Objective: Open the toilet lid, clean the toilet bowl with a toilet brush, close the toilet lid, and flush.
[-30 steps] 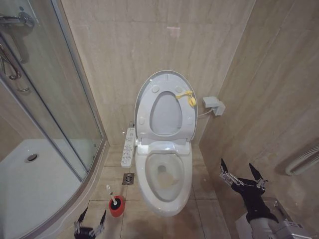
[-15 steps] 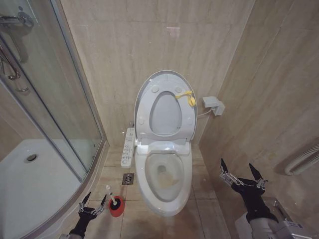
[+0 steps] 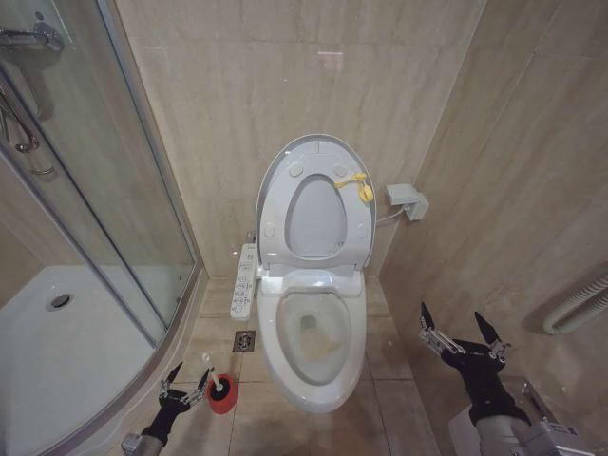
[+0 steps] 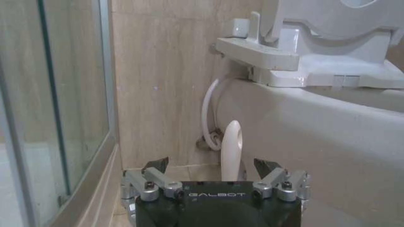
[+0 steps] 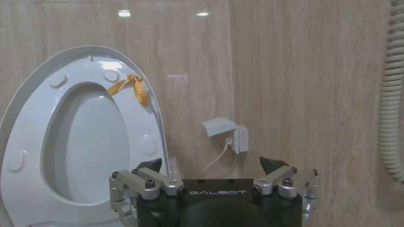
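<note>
White and thin, the toilet brush (image 3: 211,371) handle stood between the wide-spread, empty fingers of the left gripper (image 3: 186,384), so closing off-centre risked tipping its red holder (image 3: 223,395); the right gripper (image 3: 463,334) hung open beside the toilet bowl (image 3: 313,380).

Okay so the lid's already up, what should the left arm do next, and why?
Probably ease the left gripper forward and close on the toilet brush handle: its open jaws already flank the white handle, standing in the red holder left of the toilet bowl.
</note>
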